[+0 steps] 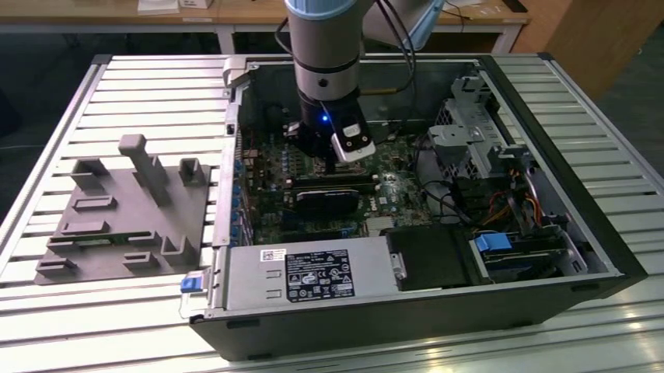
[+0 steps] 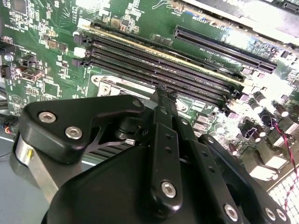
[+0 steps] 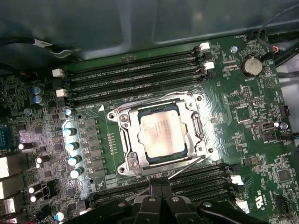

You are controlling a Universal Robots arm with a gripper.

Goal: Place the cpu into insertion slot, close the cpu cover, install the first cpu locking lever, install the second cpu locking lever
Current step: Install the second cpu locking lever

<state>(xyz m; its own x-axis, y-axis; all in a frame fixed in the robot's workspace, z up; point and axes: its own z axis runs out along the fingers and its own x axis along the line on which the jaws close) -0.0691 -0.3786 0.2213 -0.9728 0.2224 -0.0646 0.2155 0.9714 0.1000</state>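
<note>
In the first wrist view the cpu (image 3: 161, 131) lies flat in the insertion slot (image 3: 127, 163), silvery top up. The cpu cover (image 3: 125, 122), a thin metal frame, lies down around it. One locking lever (image 3: 198, 127) runs along the socket's side. A second thin lever (image 3: 189, 169) stands out at a slant from the socket edge nearest the gripper. My gripper (image 3: 161, 190) hovers just off that edge with its black fingers (image 2: 161, 100) together and nothing between them. In the exterior view the gripper (image 1: 330, 167) reaches down into the open computer case.
Long black memory slots (image 3: 135, 77) flank the socket on two sides. A black block (image 1: 326, 198) lies on the board below the arm. Case walls, a drive cage (image 1: 477, 140), cables and the power supply (image 1: 301, 276) ring the board. A grey fixture (image 1: 114, 210) sits outside the case.
</note>
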